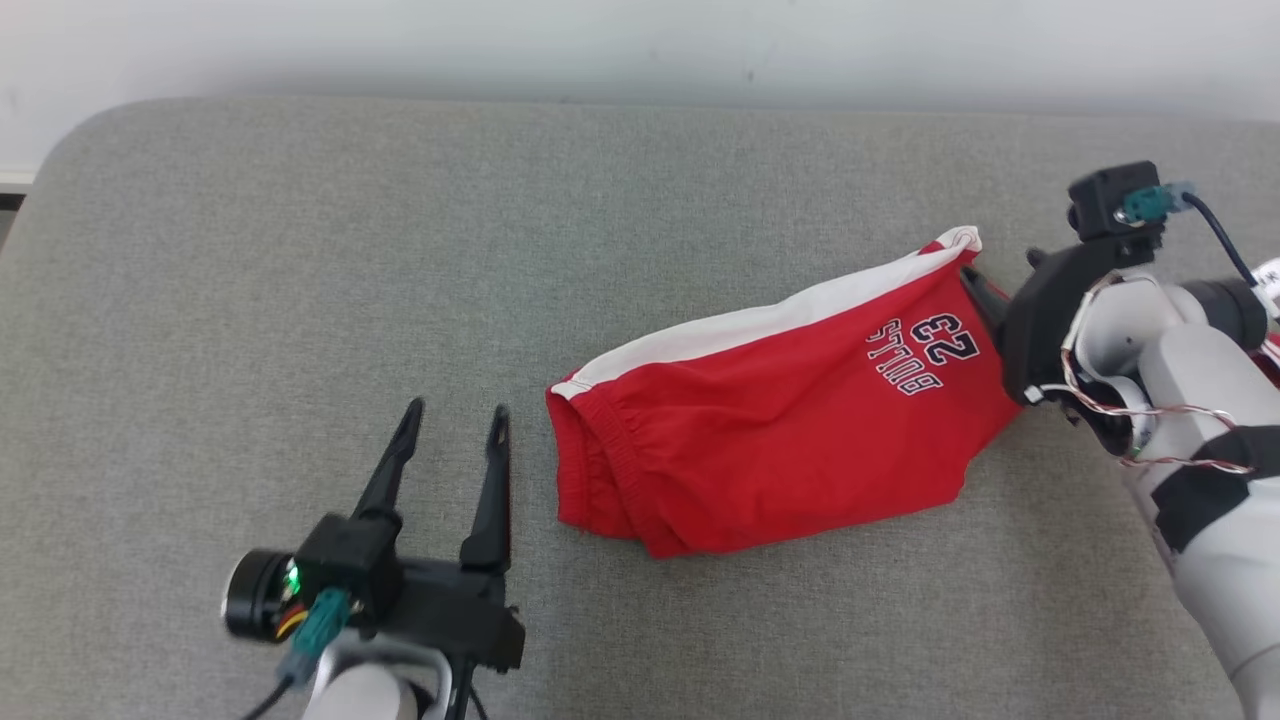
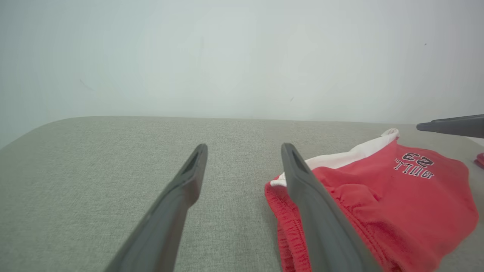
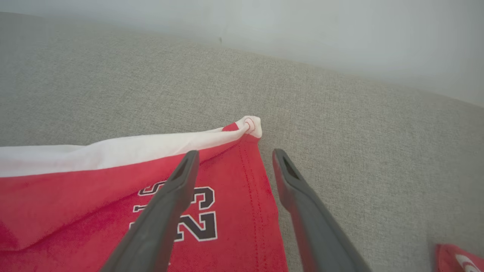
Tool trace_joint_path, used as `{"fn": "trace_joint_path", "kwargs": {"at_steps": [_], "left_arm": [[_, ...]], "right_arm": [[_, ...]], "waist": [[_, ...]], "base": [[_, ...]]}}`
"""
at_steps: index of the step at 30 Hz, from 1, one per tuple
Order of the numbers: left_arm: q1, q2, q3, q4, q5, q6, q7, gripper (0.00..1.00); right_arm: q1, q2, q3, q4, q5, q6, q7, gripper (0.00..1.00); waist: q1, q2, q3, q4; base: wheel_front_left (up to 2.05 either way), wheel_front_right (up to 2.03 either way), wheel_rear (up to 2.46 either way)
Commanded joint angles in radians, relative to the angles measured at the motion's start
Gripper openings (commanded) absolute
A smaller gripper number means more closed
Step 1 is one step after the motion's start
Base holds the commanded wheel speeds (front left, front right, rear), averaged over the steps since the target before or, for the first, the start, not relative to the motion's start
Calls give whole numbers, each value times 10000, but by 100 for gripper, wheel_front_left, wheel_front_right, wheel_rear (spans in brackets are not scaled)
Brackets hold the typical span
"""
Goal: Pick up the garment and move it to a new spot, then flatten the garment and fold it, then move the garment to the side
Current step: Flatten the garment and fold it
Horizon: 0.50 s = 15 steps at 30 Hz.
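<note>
The garment (image 1: 780,430) is a pair of red shorts with a white side stripe and a "BULLS 23" print, lying folded and a little rumpled on the grey surface. My left gripper (image 1: 456,408) stands open just left of the elastic waistband, apart from it; the left wrist view shows its open gripper (image 2: 245,147) with the garment (image 2: 397,200) beside its right finger. My right gripper (image 3: 235,153) is open over the garment's (image 3: 75,200) hem corner, one finger above the print, one above bare surface. In the head view the right gripper (image 1: 975,285) sits at the garment's right end, fingers mostly hidden.
The grey padded surface (image 1: 300,250) stretches wide to the left and back, ending at a pale wall. Another red piece of cloth (image 3: 457,260) lies at the far right, behind my right arm (image 1: 1200,400).
</note>
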Motion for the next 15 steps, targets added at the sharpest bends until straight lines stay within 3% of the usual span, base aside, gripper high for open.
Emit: {"fn": "trace_joint_path", "kwargs": {"at_steps": [1, 5, 8, 15], "left_arm": [[339, -15, 186, -228, 298, 142, -24, 100], [1357, -256, 797, -1110, 1241, 502, -24, 100], [1959, -476, 1172, -1391, 1608, 496, -26, 100], [2658, -1048, 1695, -1311, 1937, -162, -26, 100]], "right_arm": [[211, -112, -48, -33, 153, -29, 156, 100], [467, -338, -475, 51, 290, -29, 679, 100], [608, -396, -1063, 273, 176, -29, 902, 100], [703, -254, -1858, 604, -24, -29, 1550, 100]], "waist": [[1, 0, -156, 59], [1, 0, -244, 154], [1, 0, -239, 274], [1, 0, 102, 646]], "base": [[0, 0, 0], [0, 0, 0], [0, 0, 0], [0, 0, 0]]}}
